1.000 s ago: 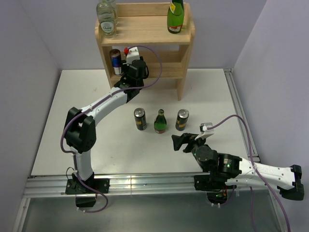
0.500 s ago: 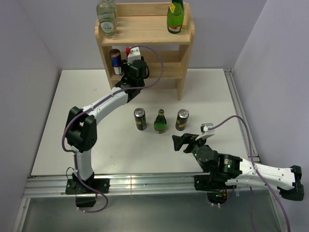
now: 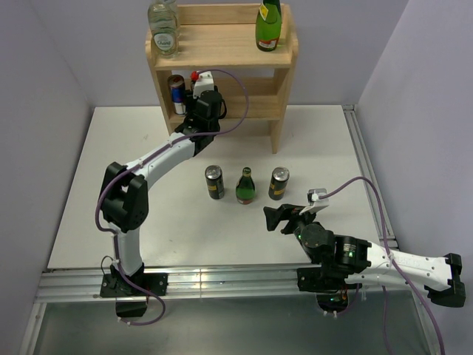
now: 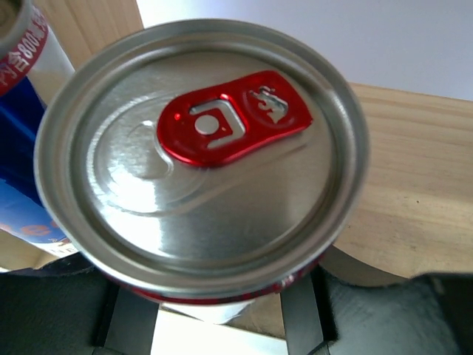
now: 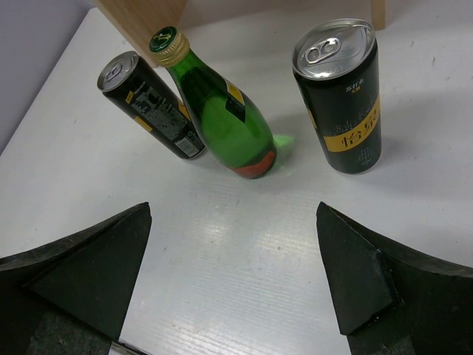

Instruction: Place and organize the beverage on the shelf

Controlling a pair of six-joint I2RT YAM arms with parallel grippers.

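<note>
The wooden shelf (image 3: pixel 284 55) stands at the back of the table. A clear glass bottle (image 3: pixel 163 29) and a green bottle (image 3: pixel 269 26) stand on its top tier, and a blue can (image 3: pixel 177 93) on the middle tier. My left gripper (image 3: pixel 196 100) reaches into the middle tier, shut on a silver-topped can with a red tab (image 4: pixel 203 148), just right of the blue can (image 4: pixel 22 170). My right gripper (image 3: pixel 284 217) is open and empty, low over the table in front of a green bottle (image 5: pixel 222 111) and two black cans (image 5: pixel 151 107) (image 5: pixel 344 96).
On the table the three drinks stand in a row: black can (image 3: pixel 214 182), green bottle (image 3: pixel 245 185), black can (image 3: pixel 278 183). The shelf's right side panel (image 3: pixel 278 126) reaches down to the table. Purple walls close in on both sides.
My left gripper has edged slightly further into the shelf's middle tier with the can. The right arm has not moved.
</note>
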